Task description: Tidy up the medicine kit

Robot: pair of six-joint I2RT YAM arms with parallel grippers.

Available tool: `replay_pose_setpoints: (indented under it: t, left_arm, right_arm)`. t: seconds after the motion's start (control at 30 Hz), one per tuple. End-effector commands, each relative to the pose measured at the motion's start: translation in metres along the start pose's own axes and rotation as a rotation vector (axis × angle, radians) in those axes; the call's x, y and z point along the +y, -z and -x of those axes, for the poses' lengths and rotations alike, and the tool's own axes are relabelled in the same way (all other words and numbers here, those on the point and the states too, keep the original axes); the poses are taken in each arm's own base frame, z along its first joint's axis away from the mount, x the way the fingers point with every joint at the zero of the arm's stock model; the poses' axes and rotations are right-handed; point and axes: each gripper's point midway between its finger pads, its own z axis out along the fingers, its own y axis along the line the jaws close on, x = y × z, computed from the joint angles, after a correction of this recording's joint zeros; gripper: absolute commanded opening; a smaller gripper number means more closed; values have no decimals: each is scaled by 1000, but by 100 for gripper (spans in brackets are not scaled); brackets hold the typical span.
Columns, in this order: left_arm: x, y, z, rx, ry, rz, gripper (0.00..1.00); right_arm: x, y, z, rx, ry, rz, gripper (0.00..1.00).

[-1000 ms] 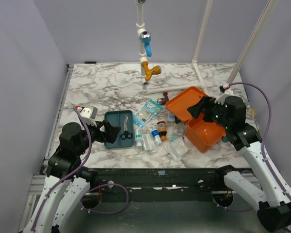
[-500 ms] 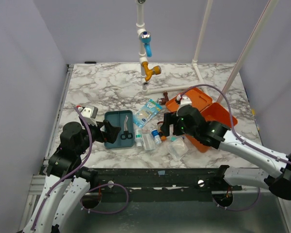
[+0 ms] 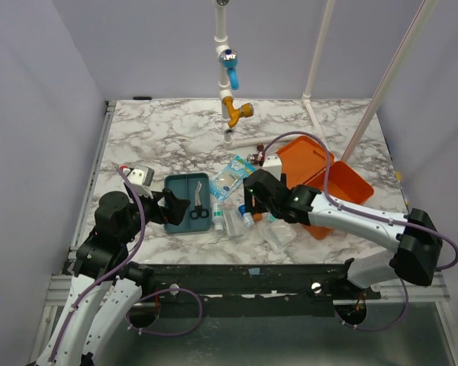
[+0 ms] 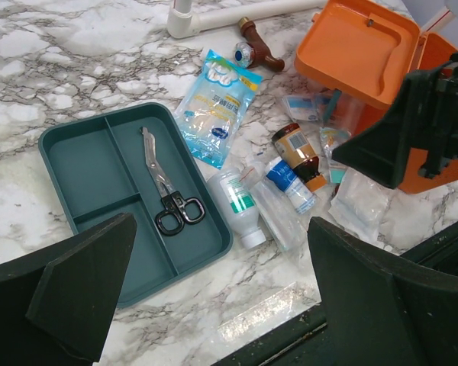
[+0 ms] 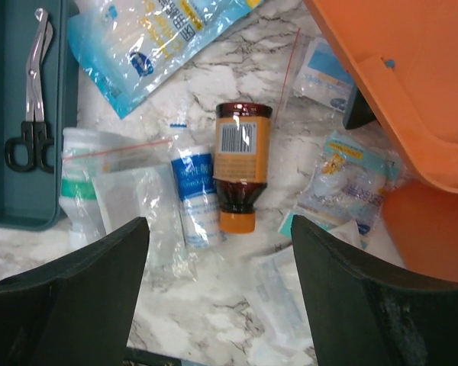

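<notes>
The medicine kit [image 3: 342,185] is an orange box lying open at the right; it also shows in the left wrist view [image 4: 359,46] and the right wrist view [image 5: 412,84]. My right gripper [image 3: 248,202] is open and empty and hovers over loose items left of the kit: a brown bottle with an orange cap [image 5: 238,164], a small blue-labelled bottle [image 5: 195,194] and clear packets. My left gripper [image 3: 172,207] is open and empty and hovers over the left side of the teal tray [image 3: 175,217]. In the wrist views both grippers, right [image 5: 221,305] and left [image 4: 221,305], hold nothing.
Scissors [image 4: 166,191] lie in the teal tray [image 4: 84,168]. A white bottle with a green label [image 4: 240,206], a blue pouch [image 4: 214,107] and gauze packets [image 4: 359,206] lie between tray and kit. A white pipe frame [image 3: 227,91] stands at the back. The table's front edge [image 3: 237,263] is near.
My right arm has swung left from over the orange kit to above the bottles in the middle. The left arm has not moved.
</notes>
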Motion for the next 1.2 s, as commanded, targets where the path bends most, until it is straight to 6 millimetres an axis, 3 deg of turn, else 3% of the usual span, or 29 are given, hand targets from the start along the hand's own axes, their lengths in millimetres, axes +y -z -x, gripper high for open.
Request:
replay_pose_setpoints:
  t: [0.0,0.17,0.4,0.57,0.73,1.17]
  left_arm:
    - [-2,5,7,-14,-5,-1,99]
    - [-3,5,6,-15,-1,-4,98]
    - [-5,5,6,-15,1,-17,98]
    - [-6,6,5,-14,2,-21,99]
    - [-7,6,5,-16,2,-27,99]
    - [-7,6,4,-12,2,-25,98]
  right_arm:
    - [2,-21,11,-47,-68,-111,77]
    - [10,-46,2,-20,-53,-153,74]
    - [8,-65,1,-30,-32,-219,69]
    - [-3,-84,-9,17,-55,-233,66]
    - [-11,-95,-14,39,-76,-221,65]
    - [-6,-113,-39,113,-86,-161,62]
